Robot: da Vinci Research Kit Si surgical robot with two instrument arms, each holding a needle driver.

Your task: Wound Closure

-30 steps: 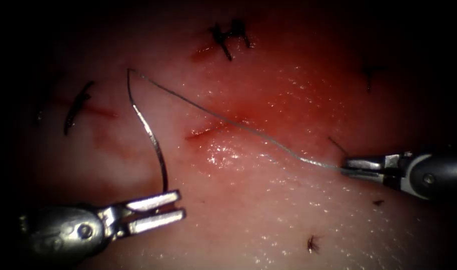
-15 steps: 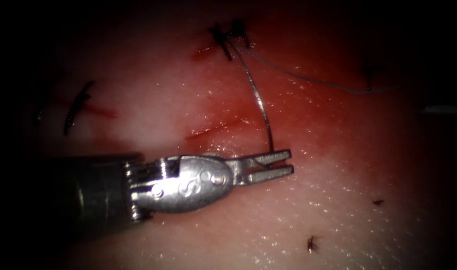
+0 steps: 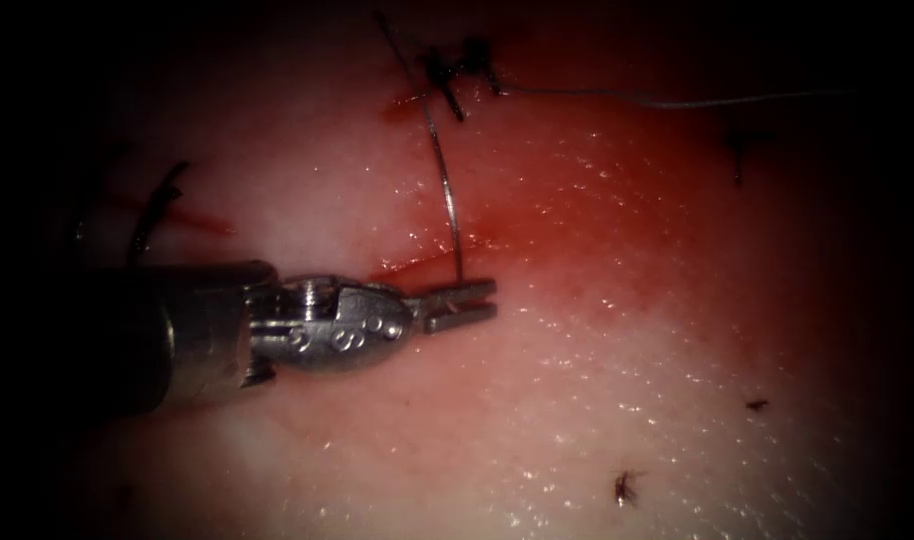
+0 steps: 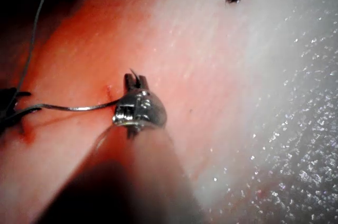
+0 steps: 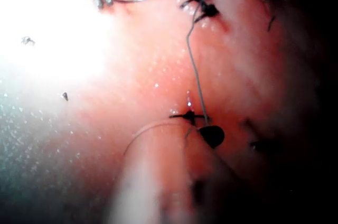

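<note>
Pale, glistening pork tissue [image 3: 597, 400] spreads across the whole field and falls into shadow at the edges.

At the far left a dark curved stitch [image 3: 157, 210] lies over a short red cut.

The left arm's steel needle driver [image 3: 460, 305] comes in from the left. Its jaws are clamped together on one end of the thin curved steel needle [image 3: 445, 190], right at the right end of the short red central cut [image 3: 417, 264]. From there the needle arcs away to the far side, past a bristly black knotted stitch [image 3: 457, 68]. It looks to be free of the tissue along all its visible length.

A fine grey thread [image 3: 677, 101] runs from beside that knot off to the right, over a patch of red fluid [image 3: 557, 230]. A small dark tuft of cut thread [image 3: 625, 487] lies near, to the right.

In the right wrist view the thread leads toward the blurred right arm's tool [image 5: 210, 135]. You cannot tell what that tool holds.

**What could go wrong**
- You are gripping the needle at its very end, so it can swivel or slip in the jaws if the far end catches anything.
- The needle crosses close by the old knot. Its far end or the thread could snag those bristles and drag on that stitch.
- The thread to the right looks nearly straight, so more pull could tug on the needle.
- The jaw tips sit low by the cut's edge and could scrape it.

**Writing**
- The driver's rounded wrist body carries small raised marks, but they cannot be read with any confidence.
</note>
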